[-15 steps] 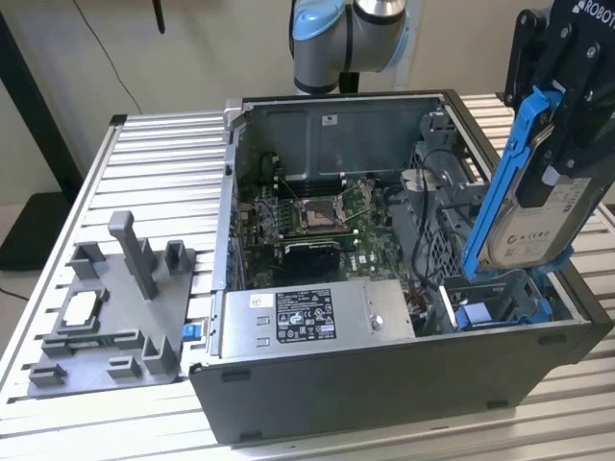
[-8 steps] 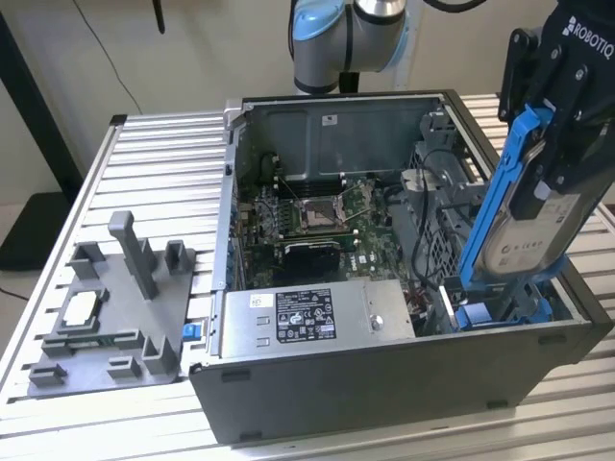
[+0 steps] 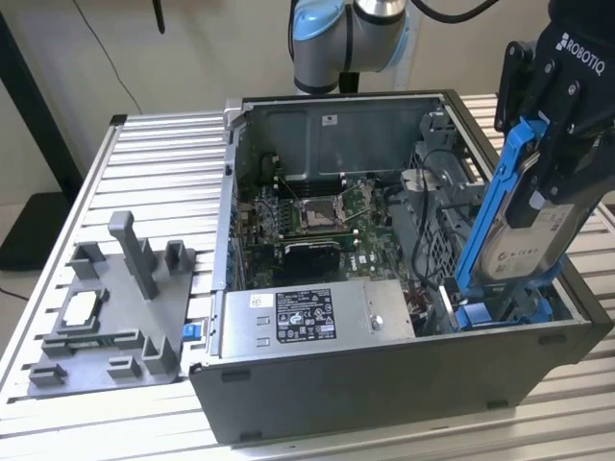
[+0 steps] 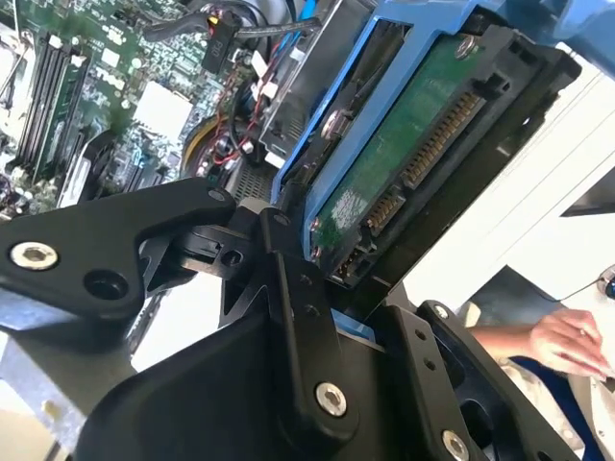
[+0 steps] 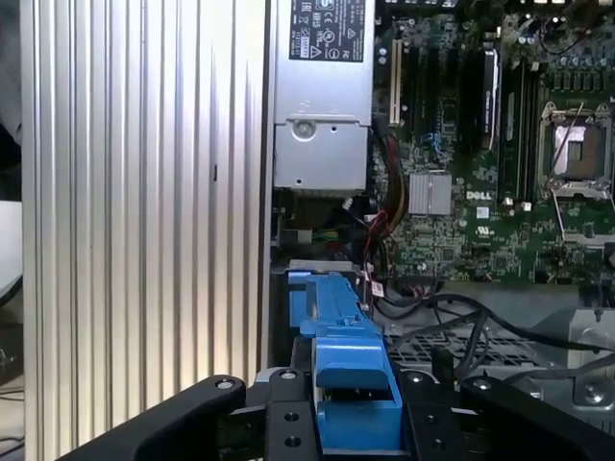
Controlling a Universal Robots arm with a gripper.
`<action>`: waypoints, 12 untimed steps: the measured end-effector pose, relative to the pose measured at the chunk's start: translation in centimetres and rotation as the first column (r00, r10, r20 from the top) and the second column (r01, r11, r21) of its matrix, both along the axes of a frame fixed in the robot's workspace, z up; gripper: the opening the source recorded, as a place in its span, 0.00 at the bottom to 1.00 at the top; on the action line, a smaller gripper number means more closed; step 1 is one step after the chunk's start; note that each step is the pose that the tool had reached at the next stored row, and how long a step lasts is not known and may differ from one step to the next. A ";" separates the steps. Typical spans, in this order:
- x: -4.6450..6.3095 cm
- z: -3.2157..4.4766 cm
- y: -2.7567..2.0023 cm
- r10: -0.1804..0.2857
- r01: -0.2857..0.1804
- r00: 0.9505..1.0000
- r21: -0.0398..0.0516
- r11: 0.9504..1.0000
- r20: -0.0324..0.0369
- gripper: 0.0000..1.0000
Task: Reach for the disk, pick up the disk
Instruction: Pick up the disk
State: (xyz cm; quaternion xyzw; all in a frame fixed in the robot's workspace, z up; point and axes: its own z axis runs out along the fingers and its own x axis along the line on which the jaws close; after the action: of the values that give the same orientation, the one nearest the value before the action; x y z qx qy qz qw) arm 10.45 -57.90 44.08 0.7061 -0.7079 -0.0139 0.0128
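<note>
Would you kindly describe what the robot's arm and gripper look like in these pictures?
In the exterior view, the arm has silver-grey joint housings with light blue caps and a black cable running past it. The gripper is matt black with white lettering on its body. In the second wrist view, its black angular linkage bars carry silver screws.

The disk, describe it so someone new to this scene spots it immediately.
Find the open computer case on the slatted table; at its end on the exterior view's right, the hand grips the disk, tilted up out of the case. Its bright blue bracket sets it apart from the flat silver box.
</note>
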 end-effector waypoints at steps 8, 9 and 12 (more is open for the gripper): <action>0.0 -0.41 0.00 0.000 0.000 1.000 0.000 1.000 0.000 0.00; 0.0 -0.44 0.00 0.000 0.000 1.000 0.000 1.000 0.000 0.00; 0.0 -0.51 0.00 0.000 0.000 1.000 0.000 1.000 0.000 0.00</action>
State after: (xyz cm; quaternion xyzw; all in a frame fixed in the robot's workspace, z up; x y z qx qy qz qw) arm 10.45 -57.89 43.57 0.7061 -0.7079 -0.0140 0.0128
